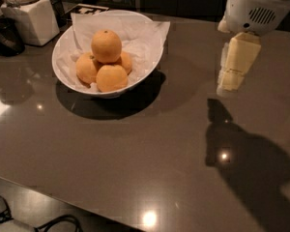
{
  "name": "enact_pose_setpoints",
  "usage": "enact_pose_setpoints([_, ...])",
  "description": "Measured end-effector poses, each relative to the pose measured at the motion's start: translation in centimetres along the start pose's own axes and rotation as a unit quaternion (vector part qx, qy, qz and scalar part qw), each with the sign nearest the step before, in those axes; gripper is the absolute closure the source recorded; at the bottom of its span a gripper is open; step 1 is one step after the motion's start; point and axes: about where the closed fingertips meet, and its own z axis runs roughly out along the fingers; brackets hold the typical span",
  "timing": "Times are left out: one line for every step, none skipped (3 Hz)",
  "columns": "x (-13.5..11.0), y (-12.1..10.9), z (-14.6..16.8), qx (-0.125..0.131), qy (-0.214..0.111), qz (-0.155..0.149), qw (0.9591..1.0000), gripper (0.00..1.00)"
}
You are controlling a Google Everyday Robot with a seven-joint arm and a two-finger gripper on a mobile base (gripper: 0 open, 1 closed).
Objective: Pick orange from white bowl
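Observation:
The white bowl [67, 79] stands on the dark counter at the upper left, lined with crinkled white paper. It holds several oranges. The orange [106, 46] sits on top of the pile, with a small dark stem dot facing up. Three similar-sized oranges lie under and around it. My gripper [231, 83] hangs at the upper right, well to the right of the bowl and above the counter, its cream fingers pointing down. It holds nothing.
A white square canister [33, 19] stands at the back left, beside a dark object [5, 35]. The counter's front edge [111, 216] runs across the bottom, with cables on the floor below. The arm's shadow [251, 153] lies at the right.

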Motion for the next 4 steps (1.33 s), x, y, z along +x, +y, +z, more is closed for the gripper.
enact_pose_setpoints([-1.0,-0.7,0.0,0.012,-0.011,-0.005,0.9999,0.00])
enact_pose_setpoints([-2.6,-1.7,-0.2,0.028,-0.016,-0.010,0.9994,0.00])
enact_pose_setpoints([-6.5,-3.2,-1.0,0.046,-0.014,-0.040,0.9981,0.00])
enact_pose_setpoints([-10.8,-5.9,0.6,0.055,0.016,-0.069,0.9959,0.00])
